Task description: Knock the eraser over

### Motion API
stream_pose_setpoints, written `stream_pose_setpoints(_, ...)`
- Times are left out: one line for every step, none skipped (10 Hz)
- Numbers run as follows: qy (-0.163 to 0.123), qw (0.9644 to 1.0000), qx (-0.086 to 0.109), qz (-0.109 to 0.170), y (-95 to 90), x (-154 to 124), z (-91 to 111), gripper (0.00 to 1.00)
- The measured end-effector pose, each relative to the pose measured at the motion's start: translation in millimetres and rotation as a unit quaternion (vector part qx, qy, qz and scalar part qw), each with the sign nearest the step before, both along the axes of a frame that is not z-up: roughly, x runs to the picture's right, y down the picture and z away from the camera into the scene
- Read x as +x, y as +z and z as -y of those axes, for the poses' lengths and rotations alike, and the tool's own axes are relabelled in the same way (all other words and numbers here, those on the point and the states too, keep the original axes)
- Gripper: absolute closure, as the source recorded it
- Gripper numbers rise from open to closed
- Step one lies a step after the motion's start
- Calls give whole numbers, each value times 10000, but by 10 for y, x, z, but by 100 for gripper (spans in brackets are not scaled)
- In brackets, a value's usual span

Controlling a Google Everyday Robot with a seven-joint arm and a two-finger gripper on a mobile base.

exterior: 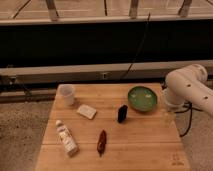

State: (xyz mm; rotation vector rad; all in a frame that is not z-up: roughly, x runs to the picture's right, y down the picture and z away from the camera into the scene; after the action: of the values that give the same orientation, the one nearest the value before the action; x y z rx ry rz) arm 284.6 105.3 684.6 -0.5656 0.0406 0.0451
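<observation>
Wooden table (150,145), white arm (187,85) hunched over its right edge. The gripper (168,116) hangs there, open or closed I cannot tell. The green bowl (142,98) sits near it. The eraser (122,113) stands upright mid-table, apart to the gripper's left.

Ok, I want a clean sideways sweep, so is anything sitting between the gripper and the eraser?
Nothing visible stands directly between them. The gripper hangs at the right edge of the table, and bare wood runs from it to the upright eraser. The green bowl sits just behind that line, possibly close enough to clip.
</observation>
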Motion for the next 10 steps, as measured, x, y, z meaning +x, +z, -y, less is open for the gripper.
stream_pose_setpoints(-7,10000,1,1,2,-5,1,20)
stream_pose_setpoints(-61,10000,6,13,31,-40,-2,20)
stream_pose_setpoints(-148,9999,7,70,94,-180,-9,20)
stream_pose_setpoints(-228,9997,0,109,140,-304,-13,20)
stream_pose_setpoints(-299,9995,7,143,181,-408,-12,20)
stream_pose_setpoints(-344,9993,7,152,208,-474,-18,20)
stream_pose_setpoints(-369,9992,7,155,221,-486,-25,20)
stream_pose_setpoints(-387,9991,1,154,234,-472,-34,20)
stream_pose_setpoints(-414,9990,-2,163,255,-463,-41,20)
stream_pose_setpoints(-456,9988,-5,168,281,-504,-50,20)
